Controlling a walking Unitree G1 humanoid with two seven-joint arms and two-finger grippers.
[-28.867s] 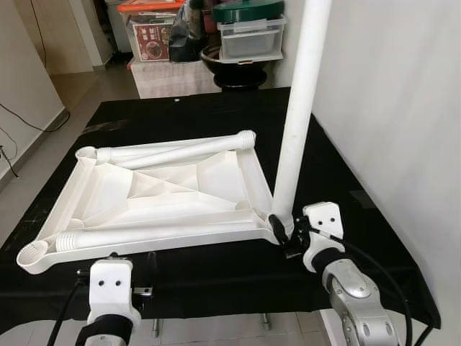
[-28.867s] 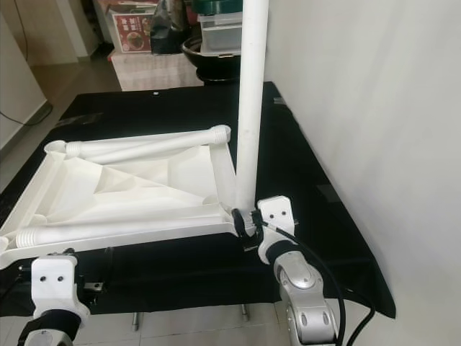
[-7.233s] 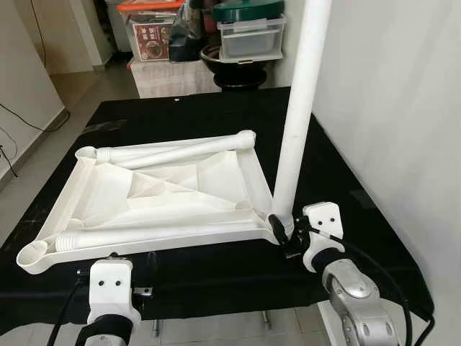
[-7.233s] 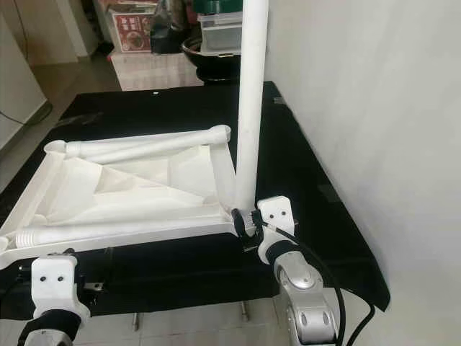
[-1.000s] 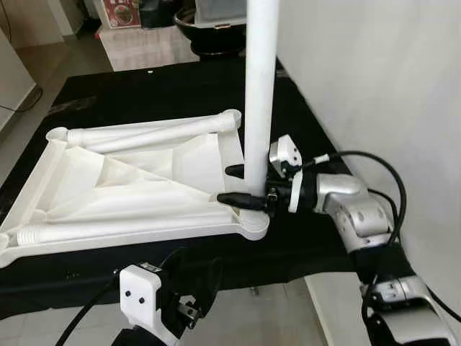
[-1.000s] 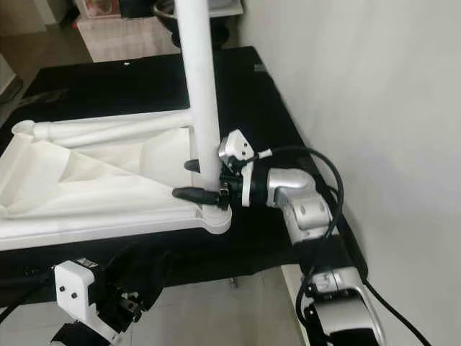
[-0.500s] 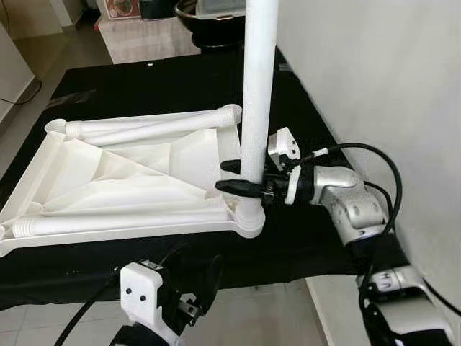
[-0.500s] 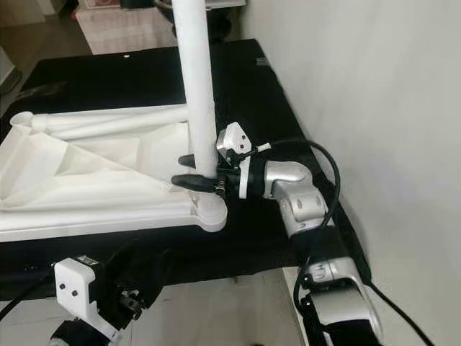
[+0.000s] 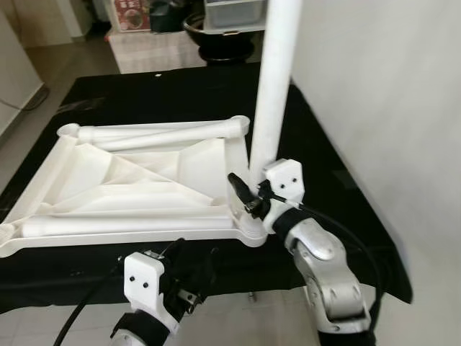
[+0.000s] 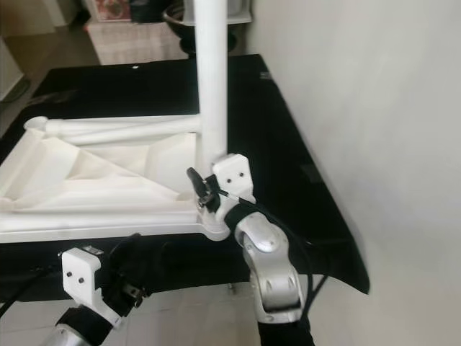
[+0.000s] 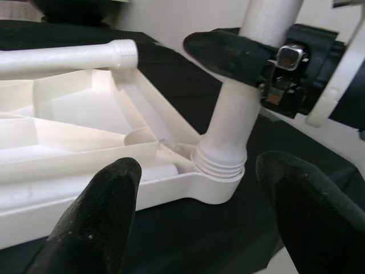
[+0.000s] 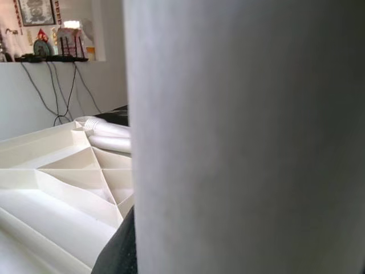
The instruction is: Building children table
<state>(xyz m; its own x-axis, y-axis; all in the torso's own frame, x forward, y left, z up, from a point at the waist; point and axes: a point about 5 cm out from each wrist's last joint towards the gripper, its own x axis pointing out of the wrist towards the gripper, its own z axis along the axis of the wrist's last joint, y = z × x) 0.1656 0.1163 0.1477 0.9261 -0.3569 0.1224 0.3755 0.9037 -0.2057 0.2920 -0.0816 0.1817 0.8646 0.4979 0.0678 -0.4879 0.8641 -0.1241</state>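
The white tabletop lies upside down on the black-covered table. One white leg stands upright in its near right corner socket. My right gripper is shut on this leg just above the socket, and the leg sits close in front of the right wrist camera. Three more legs lie on the tabletop, two along the far edge and one along the near edge. My left gripper hangs open above the table's front edge, its fingers apart and holding nothing.
A white wall runs close along the table's right side. Storage boxes and a black bowl stand beyond the far end. Tiled floor lies under the front edge.
My right forearm has dropped from level to below the leg, and the wrist has turned around the leg while staying on it. The camera shifted. The left gripper has moved and turned.
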